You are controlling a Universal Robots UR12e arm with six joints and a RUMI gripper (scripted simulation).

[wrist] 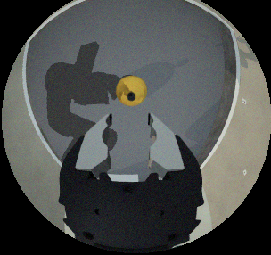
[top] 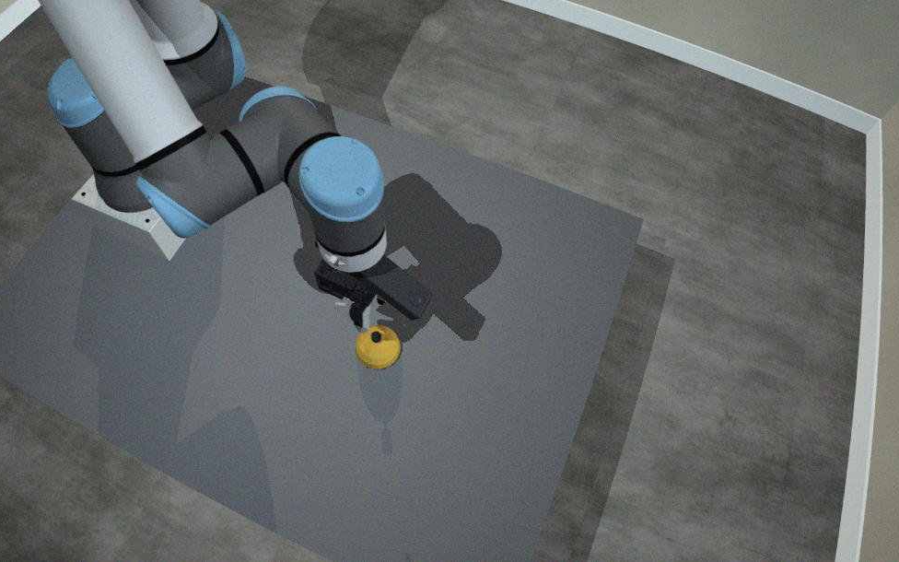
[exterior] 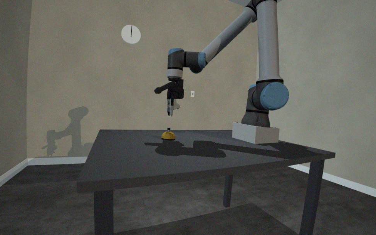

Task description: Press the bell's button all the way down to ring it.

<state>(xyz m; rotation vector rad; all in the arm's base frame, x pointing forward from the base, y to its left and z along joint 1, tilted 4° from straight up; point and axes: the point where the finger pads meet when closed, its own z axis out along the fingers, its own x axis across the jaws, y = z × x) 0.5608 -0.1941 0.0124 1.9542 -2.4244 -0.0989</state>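
Observation:
A yellow bell (top: 377,347) with a small black button (top: 374,336) on top sits near the middle of the dark grey table. It also shows in the exterior view (exterior: 168,135) and in the wrist view (wrist: 131,90). My gripper (exterior: 168,114) points straight down and hangs well above the bell, almost directly over the button (exterior: 168,128), without touching it. In the wrist view the two fingers stand partly closed with a clear gap between them and nothing in it. In the top view the fingertips (top: 362,320) show just behind the bell.
The arm's white base block (exterior: 255,132) stands on the table's far right corner. The arm's shadow falls on the table beside the bell. The table edges lie well away from the bell on all sides.

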